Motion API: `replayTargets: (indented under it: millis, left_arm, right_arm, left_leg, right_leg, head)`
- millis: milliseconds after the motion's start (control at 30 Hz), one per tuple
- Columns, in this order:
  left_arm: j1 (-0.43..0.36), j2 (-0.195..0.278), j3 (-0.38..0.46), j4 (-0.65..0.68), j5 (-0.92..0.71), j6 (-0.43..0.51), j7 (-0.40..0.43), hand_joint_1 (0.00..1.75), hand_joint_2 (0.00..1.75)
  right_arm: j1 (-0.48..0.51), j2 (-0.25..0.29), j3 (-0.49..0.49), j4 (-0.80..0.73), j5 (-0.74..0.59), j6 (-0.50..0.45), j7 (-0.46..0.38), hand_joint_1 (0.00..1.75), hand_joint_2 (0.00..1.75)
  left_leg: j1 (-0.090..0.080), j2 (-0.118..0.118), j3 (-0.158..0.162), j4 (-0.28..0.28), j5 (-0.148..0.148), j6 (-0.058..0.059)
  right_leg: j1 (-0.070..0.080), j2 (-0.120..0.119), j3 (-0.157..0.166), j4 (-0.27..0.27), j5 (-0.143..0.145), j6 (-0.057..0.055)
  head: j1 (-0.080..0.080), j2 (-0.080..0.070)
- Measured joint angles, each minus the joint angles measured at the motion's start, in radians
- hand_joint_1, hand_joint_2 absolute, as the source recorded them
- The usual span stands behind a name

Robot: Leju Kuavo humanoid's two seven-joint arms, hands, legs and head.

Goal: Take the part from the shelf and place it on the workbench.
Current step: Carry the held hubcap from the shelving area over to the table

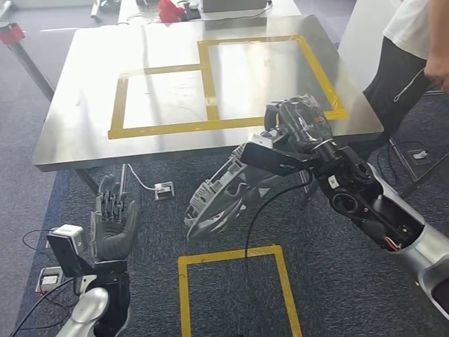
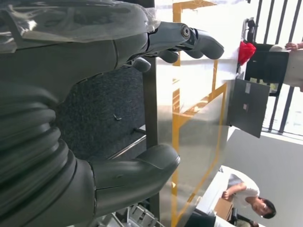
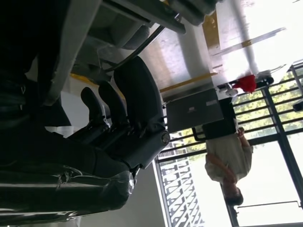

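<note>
right hand [image 1: 297,130] gripping part [image 1: 222,196] | left hand [image 1: 111,225] held out, fingers wide | risk: part dangling below bench [image 1: 74,126] edge, possibly snagging it

1. The left hand [image 1: 112,223] is dark grey, with ribbed fingers [image 1: 109,203] and a thick smooth thumb.
2. Just behind it sits a black wrist camera plate on a silver arm.
3. The right hand [image 1: 297,121] is black and glossy.
4. Behind it, the forearm is black with round screws, a white label and a thin black cable, then silver.
</note>
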Motion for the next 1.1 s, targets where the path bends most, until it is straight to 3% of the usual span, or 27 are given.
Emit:
replayTargets:
  millis: [33, 100, 133, 167, 200, 267, 333, 367, 467, 500, 533, 633, 667, 700, 833, 900, 967, 1000, 1033, 1067, 1100]
  left_arm:
    - [0.000, -0.001, 0.000, 0.001, -0.001, -0.002, 0.000, 0.00, 1.75]
    - [0.000, -0.004, 0.000, 0.002, -0.002, -0.004, 0.000, 0.00, 1.75]
    - [-0.001, -0.006, 0.000, 0.002, -0.002, -0.004, 0.000, 0.00, 1.75]
    - [-0.001, -0.006, 0.000, 0.003, -0.002, -0.004, 0.000, 0.00, 1.75]
    - [-0.002, -0.007, 0.000, 0.004, -0.002, -0.004, 0.000, 0.00, 1.75]
    - [-0.005, -0.008, 0.000, 0.005, -0.004, -0.005, 0.002, 0.00, 1.75]
    - [-0.010, -0.008, 0.000, 0.005, -0.004, -0.004, 0.004, 0.00, 1.75]
    - [-0.011, -0.008, 0.000, 0.005, -0.004, -0.004, 0.006, 0.00, 1.75]
    - [-0.006, -0.008, 0.000, 0.006, -0.004, -0.006, 0.008, 0.00, 1.75]
    - [-0.003, -0.008, 0.000, 0.007, -0.005, -0.006, 0.008, 0.00, 1.75]
    - [-0.002, -0.008, 0.000, 0.007, -0.005, -0.007, 0.008, 0.00, 1.75]
    - [-0.002, -0.007, 0.000, 0.008, -0.006, -0.010, 0.008, 0.00, 1.75]
    - [-0.003, -0.007, 0.000, 0.008, -0.006, -0.012, 0.007, 0.00, 1.75]
    - [-0.004, -0.007, 0.001, 0.008, -0.006, -0.013, 0.007, 0.00, 1.75]
    - [-0.008, -0.008, 0.001, 0.008, -0.006, -0.019, 0.005, 0.00, 1.75]
    - [-0.011, -0.011, 0.001, 0.009, -0.006, -0.027, 0.002, 0.00, 1.75]
    - [-0.010, -0.014, 0.001, 0.013, -0.006, -0.034, 0.000, 0.00, 1.75]
    - [-0.009, -0.015, 0.001, 0.016, -0.006, -0.037, -0.001, 0.00, 1.75]
    - [-0.008, -0.016, 0.001, 0.018, -0.006, -0.040, -0.001, 0.00, 1.75]
    - [-0.008, -0.018, 0.001, 0.020, -0.006, -0.042, -0.001, 0.00, 1.75]
    - [-0.009, -0.019, 0.001, 0.022, -0.006, -0.045, -0.001, 0.00, 1.75]
  right_arm:
    - [-0.002, 0.000, -0.001, -0.006, -0.001, 0.004, 0.003, 1.75, 1.75]
    - [-0.011, 0.000, -0.006, -0.018, -0.002, 0.007, 0.005, 1.75, 1.75]
    - [-0.016, -0.001, -0.008, -0.023, -0.002, 0.009, 0.006, 1.75, 1.75]
    - [-0.021, -0.001, -0.010, -0.028, -0.003, 0.010, 0.007, 1.75, 1.75]
    - [-0.024, -0.002, -0.011, -0.033, -0.003, 0.012, 0.009, 1.75, 1.75]
    - [-0.034, -0.004, -0.014, -0.044, -0.003, 0.018, 0.013, 1.75, 1.75]
    - [-0.057, -0.005, -0.019, -0.054, -0.004, 0.029, 0.021, 1.75, 1.75]
    - [-0.071, -0.005, -0.022, -0.058, -0.005, 0.037, 0.026, 1.75, 1.75]
    - [-0.103, -0.005, -0.026, -0.061, -0.013, 0.054, 0.040, 1.75, 1.75]
    - [-0.108, -0.005, -0.026, -0.061, -0.017, 0.057, 0.045, 1.75, 1.75]
    - [-0.113, -0.005, -0.025, -0.062, -0.022, 0.058, 0.050, 1.75, 1.75]
    - [-0.151, -0.005, -0.026, -0.063, -0.039, 0.055, 0.057, 1.75, 1.75]
    - [-0.168, -0.005, -0.027, -0.063, -0.044, 0.054, 0.058, 1.75, 1.75]
    - [-0.183, -0.005, -0.028, -0.062, -0.048, 0.053, 0.059, 1.75, 1.75]
    - [-0.232, -0.005, -0.033, -0.061, -0.064, 0.050, 0.069, 1.75, 1.75]
    - [-0.263, -0.005, -0.035, -0.058, -0.081, 0.042, 0.078, 1.75, 1.75]
    - [-0.285, -0.006, -0.035, -0.051, -0.099, 0.031, 0.088, 1.75, 1.75]
    - [-0.289, -0.006, -0.034, -0.047, -0.106, 0.028, 0.091, 1.75, 1.75]
    - [-0.293, -0.006, -0.034, -0.043, -0.112, 0.027, 0.093, 1.75, 1.75]
    - [-0.299, -0.006, -0.033, -0.040, -0.115, 0.027, 0.095, 1.75, 1.75]
    - [-0.309, -0.006, -0.033, -0.037, -0.118, 0.027, 0.097, 1.75, 1.75]
  left_leg:
    - [0.000, -0.001, 0.010, 0.000, -0.008, -0.002]
    - [0.001, -0.002, 0.027, 0.003, -0.023, -0.008]
    - [0.001, -0.003, 0.031, 0.005, -0.030, -0.012]
    - [0.000, -0.003, 0.030, 0.011, -0.036, -0.017]
    - [0.000, -0.002, 0.026, 0.015, -0.040, -0.022]
    - [-0.002, -0.001, 0.021, 0.025, -0.053, -0.034]
    - [-0.001, 0.001, 0.009, 0.063, -0.069, -0.047]
    - [0.003, 0.002, -0.013, 0.110, -0.083, -0.056]
    - [0.019, 0.006, -0.123, 0.298, -0.147, -0.081]
    - [0.021, 0.007, -0.148, 0.323, -0.150, -0.082]
    - [0.021, 0.007, -0.156, 0.310, -0.132, -0.079]
    - [0.010, 0.006, -0.109, 0.115, 0.010, -0.049]
    - [0.005, 0.006, -0.090, 0.059, 0.037, -0.039]
    - [0.000, 0.006, -0.080, 0.031, 0.045, -0.031]
    - [0.001, 0.004, -0.042, 0.001, 0.024, -0.013]
    - [0.005, 0.003, -0.023, -0.008, 0.019, -0.008]
    - [0.006, 0.003, -0.011, -0.007, 0.008, -0.006]
    - [0.007, 0.002, -0.004, -0.007, 0.001, -0.007]
    - [0.008, 0.001, 0.005, -0.006, -0.007, -0.010]
    - [0.009, -0.001, 0.014, -0.003, -0.015, -0.013]
    - [0.010, -0.002, 0.022, 0.001, -0.025, -0.018]
  right_leg:
    - [-0.002, -0.001, -0.006, -0.026, 0.030, 0.004]
    - [-0.006, -0.003, 0.010, -0.150, 0.147, 0.011]
    - [-0.005, -0.004, 0.015, -0.208, 0.192, 0.013]
    - [-0.004, -0.005, 0.021, -0.254, 0.220, 0.008]
    - [-0.002, -0.005, 0.020, -0.275, 0.227, 0.002]
    - [0.000, -0.003, 0.027, -0.290, 0.219, -0.016]
    - [-0.005, -0.001, 0.039, -0.288, 0.209, -0.027]
    - [-0.009, 0.000, 0.048, -0.289, 0.205, -0.031]
    - [-0.008, 0.002, 0.072, -0.289, 0.186, -0.035]
    - [-0.008, 0.002, 0.082, -0.289, 0.178, -0.035]
    - [-0.007, 0.002, 0.092, -0.289, 0.170, -0.035]
    - [-0.004, 0.005, 0.119, -0.292, 0.148, -0.030]
    - [-0.005, 0.005, 0.124, -0.295, 0.143, -0.027]
    - [-0.007, 0.006, 0.129, -0.298, 0.140, -0.022]
    - [-0.007, 0.001, 0.138, -0.278, 0.119, -0.004]
    - [-0.007, -0.001, 0.088, -0.174, 0.073, -0.003]
    - [-0.005, 0.000, 0.007, -0.037, 0.024, -0.001]
    - [-0.006, -0.001, -0.023, -0.001, 0.018, 0.001]
    - [-0.007, -0.001, -0.036, -0.004, 0.035, 0.004]
    - [-0.010, -0.002, -0.034, -0.047, 0.077, 0.009]
    - [-0.015, -0.004, -0.022, -0.116, 0.136, 0.015]
  head:
    - [0.003, 0.000]
    - [0.008, 0.000]
    - [0.009, 0.000]
    - [0.009, 0.000]
    - [0.008, 0.000]
    - [0.006, 0.000]
    - [0.002, 0.000]
    - [-0.004, 0.000]
    - [-0.016, 0.000]
    - [-0.018, 0.000]
    - [-0.019, 0.000]
    - [-0.022, 0.000]
    - [-0.022, 0.000]
    - [-0.022, 0.000]
    - [-0.020, 0.000]
    - [-0.011, 0.000]
    - [-0.003, 0.000]
    - [0.001, 0.000]
    - [0.003, 0.000]
    - [0.006, 0.000]
    - [0.009, 0.000]
